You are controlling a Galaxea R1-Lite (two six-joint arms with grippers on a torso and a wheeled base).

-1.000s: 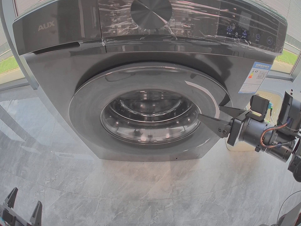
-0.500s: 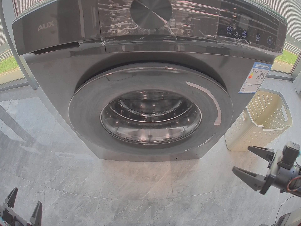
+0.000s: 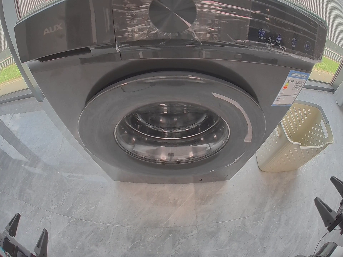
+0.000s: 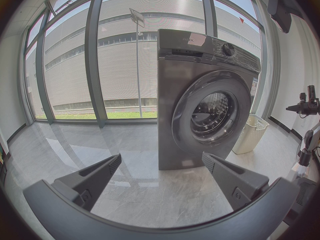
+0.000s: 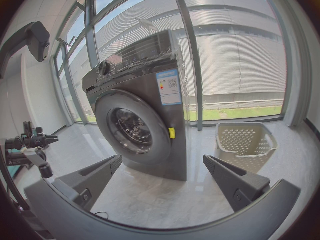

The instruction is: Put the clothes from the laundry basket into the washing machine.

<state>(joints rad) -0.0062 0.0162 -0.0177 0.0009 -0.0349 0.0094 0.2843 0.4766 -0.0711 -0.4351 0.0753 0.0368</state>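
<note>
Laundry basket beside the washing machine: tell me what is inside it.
The cream perforated plastic laundry basket shows only bare inner walls, no clothes; its front wall hides the floor.

head: close, down at washing machine (image 3: 171,86) | 2 wrists: low, farther back | shared: machine, laundry basket (image 3: 286,154)

The floor (image 3: 160,211) is pale grey tile with a marble pattern, glossy enough to mirror the daylight. Tall windows (image 4: 116,60) rise from the floor almost to the ceiling, divided by dark grey frames (image 4: 92,67). Outside stands a large building (image 5: 240,60) clad in fine horizontal ribs, with a strip of green grass (image 4: 130,115) at its foot and a lamp post (image 4: 137,67) in front. A plain white wall (image 4: 293,77) closes one side, with a dark skirting board (image 4: 281,124) along its base. Bright sunlight fills the room.
</note>
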